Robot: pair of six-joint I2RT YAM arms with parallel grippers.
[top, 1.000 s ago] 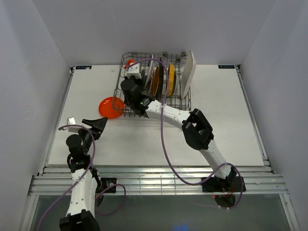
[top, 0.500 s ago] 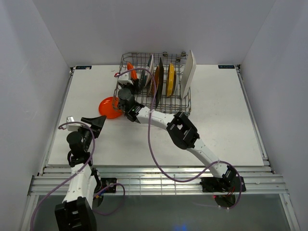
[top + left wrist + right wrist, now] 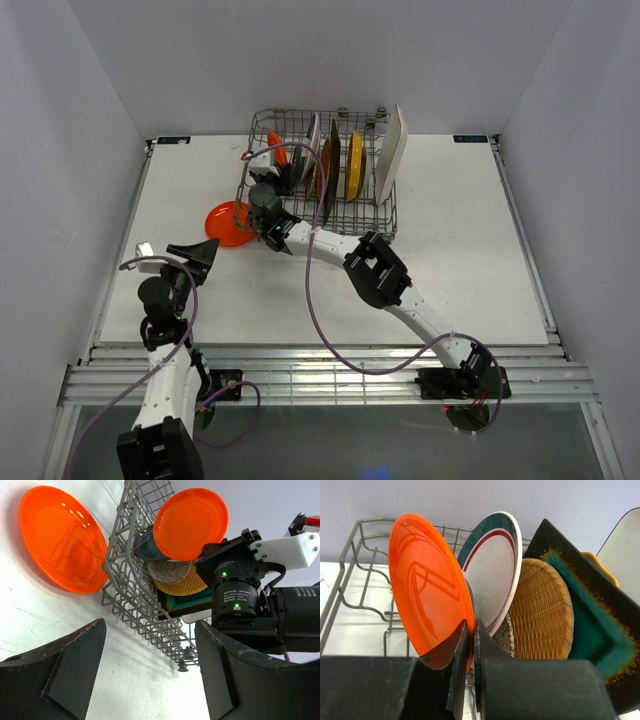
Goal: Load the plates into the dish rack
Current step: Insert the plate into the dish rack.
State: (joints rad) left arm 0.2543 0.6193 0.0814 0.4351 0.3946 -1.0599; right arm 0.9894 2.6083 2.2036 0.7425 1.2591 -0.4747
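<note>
Seating upright orange plate (image 3: 427,610) at dish rack's (image 3: 127,587) left end.
Pinched at rim by closed right fingers (image 3: 490,660); flat orange plate (image 3: 60,537) on desk (image 3: 450,250) left of rack, nearer spread left fingers (image 3: 75,655).

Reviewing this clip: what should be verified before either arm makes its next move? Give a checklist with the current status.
1. Right gripper jaws closed on the upright orange plate: ok.
2. That plate seated between the tines of the dish rack: cannot tell, its lower edge is hidden.
3. Left gripper jaws open and empty: ok.
4. Left gripper apart from the flat orange plate: ok.
5. All plates loaded: not ok, the flat orange plate lies on the table outside the rack.
</note>
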